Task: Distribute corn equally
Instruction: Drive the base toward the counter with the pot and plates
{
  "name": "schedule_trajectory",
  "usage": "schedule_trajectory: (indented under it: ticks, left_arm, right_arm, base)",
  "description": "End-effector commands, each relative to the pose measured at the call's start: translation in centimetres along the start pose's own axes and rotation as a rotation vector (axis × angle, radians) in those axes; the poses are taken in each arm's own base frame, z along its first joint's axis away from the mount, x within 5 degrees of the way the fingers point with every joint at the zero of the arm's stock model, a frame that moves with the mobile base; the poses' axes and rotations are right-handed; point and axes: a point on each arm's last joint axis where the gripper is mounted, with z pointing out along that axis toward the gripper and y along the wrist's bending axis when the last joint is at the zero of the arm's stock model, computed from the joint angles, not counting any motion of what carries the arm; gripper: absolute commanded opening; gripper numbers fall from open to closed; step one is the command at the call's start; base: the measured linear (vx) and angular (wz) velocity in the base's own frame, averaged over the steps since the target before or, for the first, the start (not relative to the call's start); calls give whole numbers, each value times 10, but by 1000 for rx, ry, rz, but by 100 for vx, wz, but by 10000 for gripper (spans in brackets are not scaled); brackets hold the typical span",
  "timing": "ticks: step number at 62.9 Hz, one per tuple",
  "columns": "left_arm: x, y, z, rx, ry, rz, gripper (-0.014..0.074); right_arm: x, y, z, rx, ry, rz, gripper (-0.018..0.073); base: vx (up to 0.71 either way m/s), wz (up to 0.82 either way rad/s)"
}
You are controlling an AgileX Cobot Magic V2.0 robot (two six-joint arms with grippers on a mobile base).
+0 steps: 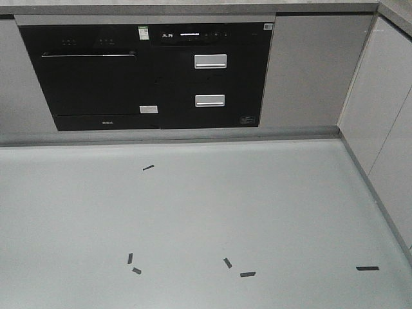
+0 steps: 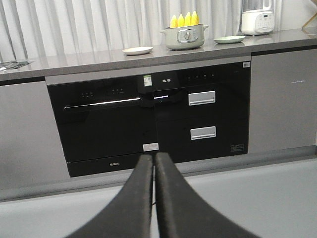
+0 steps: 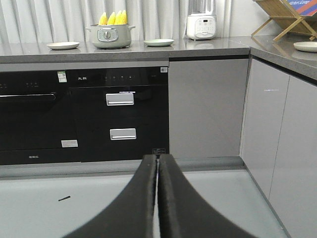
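Observation:
Several yellow cobs of corn [image 2: 184, 20] stand upright in a pale green pot [image 2: 184, 37] on the grey counter; the right wrist view shows the same corn [image 3: 113, 18] in the pot [image 3: 110, 36]. A cream plate [image 2: 137, 50] lies left of the pot and a green plate [image 2: 229, 39] lies right of it. My left gripper [image 2: 153, 156] is shut with nothing in it, low and far in front of the cabinets. My right gripper [image 3: 157, 157] is also shut and empty, equally far from the counter.
Black built-in appliances [image 1: 148, 74] with silver drawer handles fill the cabinet front. Tape marks [image 1: 149, 167] dot the grey floor. A white blender base [image 3: 201, 26] stands on the counter, a side cabinet [image 3: 280, 139] runs along the right, with a wooden rack [image 3: 285, 17] above.

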Motion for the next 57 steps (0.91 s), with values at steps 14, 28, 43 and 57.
schedule_trajectory:
  ticks: [14, 28, 43, 57]
  left_arm:
    - [-3, 1, -1, -9, -81, -11, -6]
    - [-3, 1, -1, -9, -81, -11, -6]
    - [-3, 1, -1, -9, -81, -11, -6]
    - [-3, 1, -1, -9, -81, -11, -6]
  right_arm:
    - [-5, 0, 0, -1, -72, -14, -6]
    - [-5, 0, 0, -1, -72, -14, -6]
    - [-5, 0, 0, -1, -72, -14, -6]
    - [-5, 0, 0, -1, -72, -14, -6]
  base:
    - [3, 3]
    - [5, 3]
    - [7, -1]
    - [8, -3]
